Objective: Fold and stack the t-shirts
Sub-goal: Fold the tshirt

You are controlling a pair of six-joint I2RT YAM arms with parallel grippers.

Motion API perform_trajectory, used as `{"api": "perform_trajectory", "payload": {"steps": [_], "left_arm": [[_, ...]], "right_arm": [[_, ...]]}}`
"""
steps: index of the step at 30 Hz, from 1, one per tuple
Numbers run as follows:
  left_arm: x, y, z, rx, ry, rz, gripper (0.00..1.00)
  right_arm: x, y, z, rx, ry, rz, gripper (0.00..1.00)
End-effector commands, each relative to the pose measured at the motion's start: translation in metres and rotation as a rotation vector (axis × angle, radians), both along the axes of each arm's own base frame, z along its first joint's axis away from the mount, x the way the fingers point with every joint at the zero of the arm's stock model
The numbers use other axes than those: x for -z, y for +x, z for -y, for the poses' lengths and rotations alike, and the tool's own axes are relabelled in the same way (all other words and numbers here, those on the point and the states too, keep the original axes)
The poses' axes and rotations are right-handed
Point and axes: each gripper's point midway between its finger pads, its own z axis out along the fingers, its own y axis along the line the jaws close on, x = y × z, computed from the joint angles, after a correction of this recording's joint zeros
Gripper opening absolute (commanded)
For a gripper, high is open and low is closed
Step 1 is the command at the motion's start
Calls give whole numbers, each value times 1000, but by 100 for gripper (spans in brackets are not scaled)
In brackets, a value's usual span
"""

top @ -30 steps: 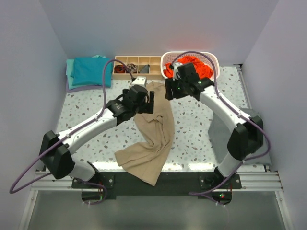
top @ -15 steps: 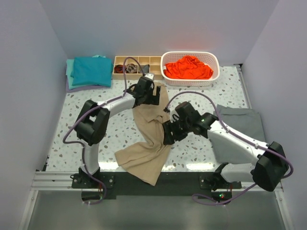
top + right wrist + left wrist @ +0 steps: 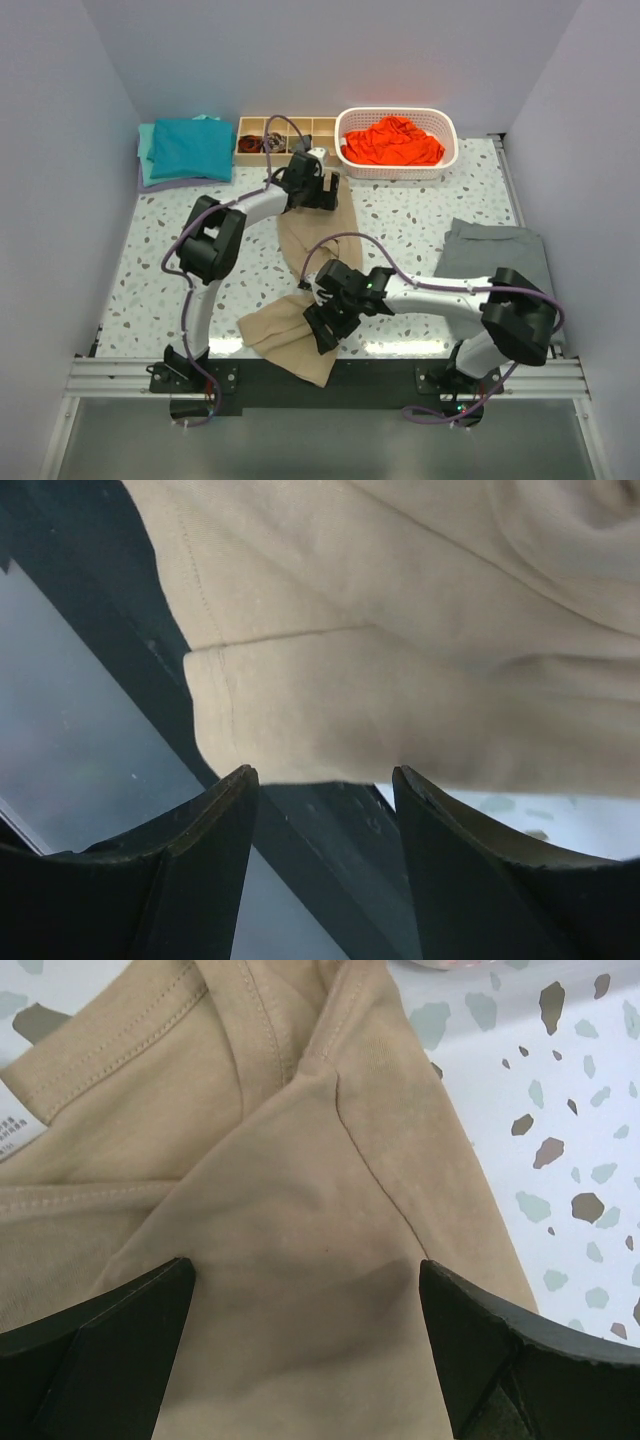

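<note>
Tan t-shirt lies rumpled lengthwise, left end effector and right end effector both open

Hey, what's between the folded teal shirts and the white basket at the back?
A wooden divided tray sits between the teal shirts and the white basket; the top view shows it.

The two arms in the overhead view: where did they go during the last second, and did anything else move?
The right gripper swung from the white basket back to the near hem of the tan t-shirt, at the edge of the table. The left gripper reached out to its collar end. Both are open, gripping nothing. The shirt, teal stack, orange-red shirt and grey cloth stayed put.
</note>
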Motion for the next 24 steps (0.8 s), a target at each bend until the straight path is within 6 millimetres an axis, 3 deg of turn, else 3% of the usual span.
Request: {"api": "perform_trajectory", "payload": {"steps": [1, 8, 13, 17, 20, 24], "left_arm": [[-11, 26, -3, 42, -26, 48, 100], [-19, 45, -7, 88, -59, 61, 100], [-13, 60, -6, 116, -32, 59, 100], [-9, 68, -15, 108, -42, 48, 100], [-13, 71, -23, 99, -50, 48, 100], [-27, 77, -34, 83, -45, 75, 100]], "right_arm": [[10, 1, -28, -13, 43, 8, 60], [49, 7, -26, -19, -52, 7, 60], [57, 3, 18, 37, -233, 19, 60], [61, -6, 71, 97, -399, 51, 60], [57, -11, 105, 166, -481, 68, 61], [49, -15, 131, 274, -540, 85, 61]]}}
